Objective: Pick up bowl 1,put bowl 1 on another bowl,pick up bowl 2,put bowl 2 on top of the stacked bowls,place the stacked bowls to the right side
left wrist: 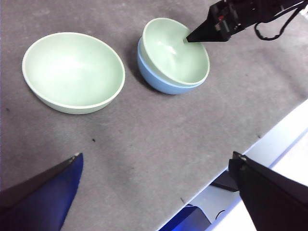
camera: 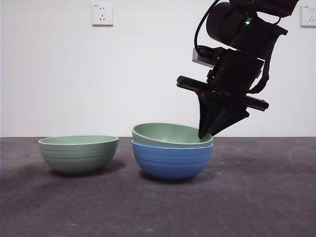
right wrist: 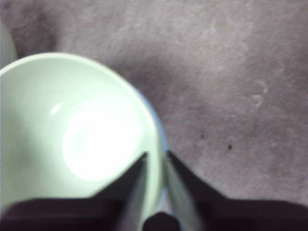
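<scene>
Bowl 1 (camera: 168, 133) is pale green and lies slightly tilted inside another bowl, the blue ribbed one (camera: 172, 160), at the table's middle. My right gripper (camera: 204, 134) comes down from the upper right and its jaws pinch bowl 1's right rim (right wrist: 155, 144), one inside and one outside. The left wrist view shows the same pair, bowl 1 (left wrist: 173, 53) in the blue bowl (left wrist: 149, 72), with the right gripper (left wrist: 188, 39) at the rim. Bowl 2 (camera: 79, 153) (left wrist: 72, 67), also pale green, stands alone to the left. My left gripper (left wrist: 157, 155) hovers open and holds nothing.
The dark grey table mat (camera: 247, 197) stretches to the right of the bowls. A white table edge (left wrist: 284, 139) runs along one side in the left wrist view. A white wall with sockets (camera: 102, 15) stands behind.
</scene>
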`<state>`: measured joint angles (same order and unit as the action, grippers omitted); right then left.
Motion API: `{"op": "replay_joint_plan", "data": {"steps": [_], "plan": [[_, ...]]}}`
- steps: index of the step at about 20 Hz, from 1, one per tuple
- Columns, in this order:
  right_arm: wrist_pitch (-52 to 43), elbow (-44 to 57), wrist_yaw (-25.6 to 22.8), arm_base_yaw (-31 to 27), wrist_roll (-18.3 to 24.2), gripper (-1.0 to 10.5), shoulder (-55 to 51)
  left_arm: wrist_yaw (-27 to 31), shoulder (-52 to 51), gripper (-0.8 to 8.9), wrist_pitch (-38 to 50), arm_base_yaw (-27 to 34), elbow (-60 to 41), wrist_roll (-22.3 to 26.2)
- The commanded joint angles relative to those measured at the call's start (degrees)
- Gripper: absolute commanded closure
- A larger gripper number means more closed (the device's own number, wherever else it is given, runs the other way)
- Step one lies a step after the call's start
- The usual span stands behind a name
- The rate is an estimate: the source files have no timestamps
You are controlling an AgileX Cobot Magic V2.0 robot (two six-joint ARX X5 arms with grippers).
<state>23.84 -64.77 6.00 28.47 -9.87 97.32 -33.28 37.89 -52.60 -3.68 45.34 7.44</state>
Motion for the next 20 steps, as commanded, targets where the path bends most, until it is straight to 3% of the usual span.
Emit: {"op": "replay_joint_plan", "data": {"steps": [1, 7, 14, 17, 20], "plan": [[0.68, 0.09, 0.07, 0.5, -0.39, 7.4, -0.31, 1.62, 1.07, 1.61, 1.14, -0.22, 0.13, -0.15], [2.82, 0.09, -0.04, 1.18, -0.37, 7.4, -8.11, 2.25, 8.04, 1.61, 7.63, -0.39, 0.13, -1.95], [14.86, 0.09, -0.59, 1.11, 0.96, 7.4, -27.52, 14.88, 23.74, 1.61, 23.23, -3.45, 0.79, -8.09], [19.45, 0.09, -0.59, 1.11, 0.94, 7.4, -34.45, 19.67, 34.07, 1.61, 24.2, -4.31, 5.09, -8.55], [23.8, 0.09, -0.57, 1.11, 0.96, 7.4, -39.41, 19.96, 43.95, 1.62, 23.89, -4.35, 11.1, -8.55]]}}
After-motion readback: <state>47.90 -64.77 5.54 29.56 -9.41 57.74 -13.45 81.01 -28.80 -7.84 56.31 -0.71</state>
